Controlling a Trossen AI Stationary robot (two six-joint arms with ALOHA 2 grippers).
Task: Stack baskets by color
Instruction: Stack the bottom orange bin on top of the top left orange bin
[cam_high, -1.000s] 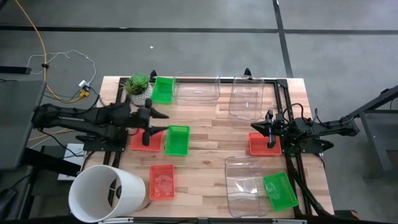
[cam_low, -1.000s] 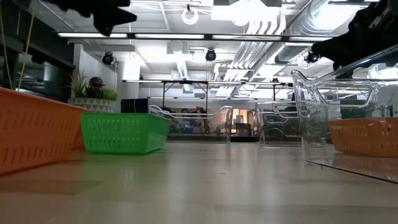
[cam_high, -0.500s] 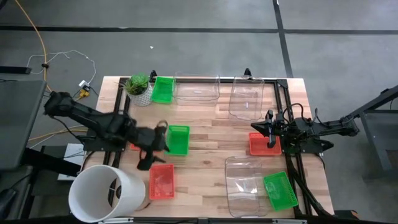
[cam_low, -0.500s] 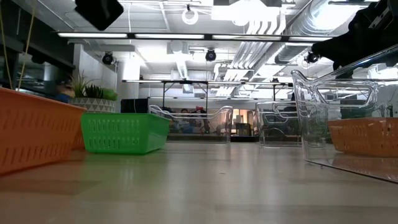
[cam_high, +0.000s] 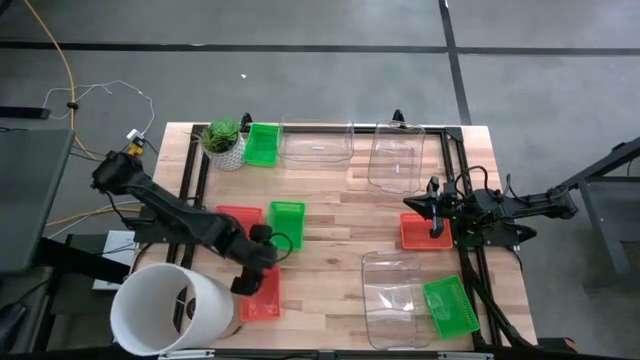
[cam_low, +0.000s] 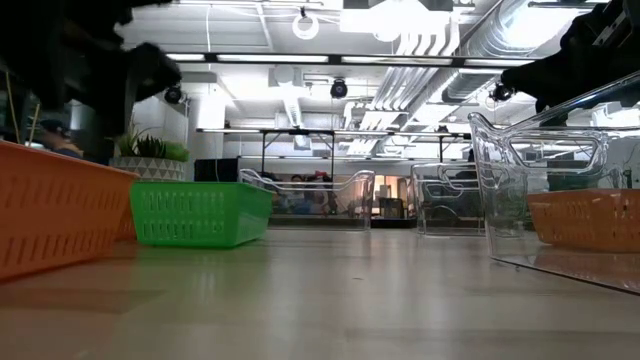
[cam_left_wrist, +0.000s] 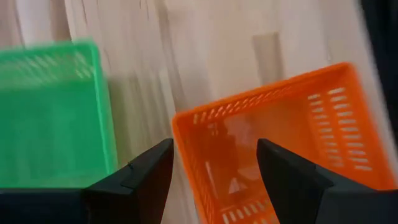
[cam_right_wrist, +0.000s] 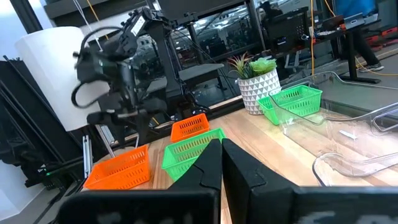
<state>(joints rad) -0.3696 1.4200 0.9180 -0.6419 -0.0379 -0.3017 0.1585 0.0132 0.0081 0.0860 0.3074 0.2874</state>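
My left gripper (cam_high: 251, 272) hangs open, pointing steeply down, over the far end of a red basket (cam_high: 260, 296) near the table's front left. In the left wrist view its fingers (cam_left_wrist: 144, 180) stand either side of that red basket's corner (cam_left_wrist: 186, 124) without touching it. A green basket (cam_left_wrist: 53, 112) lies beside it. A second red basket (cam_high: 236, 218) and that green basket (cam_high: 287, 223) rest side by side on the table. My right gripper (cam_right_wrist: 221, 155) waits shut at the right, above a third red basket (cam_high: 416, 234).
A big white bucket (cam_high: 165, 310) lies at the front left corner, close to my left arm. A potted plant (cam_high: 223, 143), a green basket (cam_high: 262, 144) and two clear tubs (cam_high: 318, 143) (cam_high: 397, 157) line the far edge. Another clear tub (cam_high: 390, 298) and a green basket (cam_high: 450, 306) sit at the front right.
My left gripper has travelled from above the red basket beside the green one toward the table's near edge and downward. It has tipped from nearly level to pointing steeply down. It now hangs over the front red basket. The baskets have not moved.
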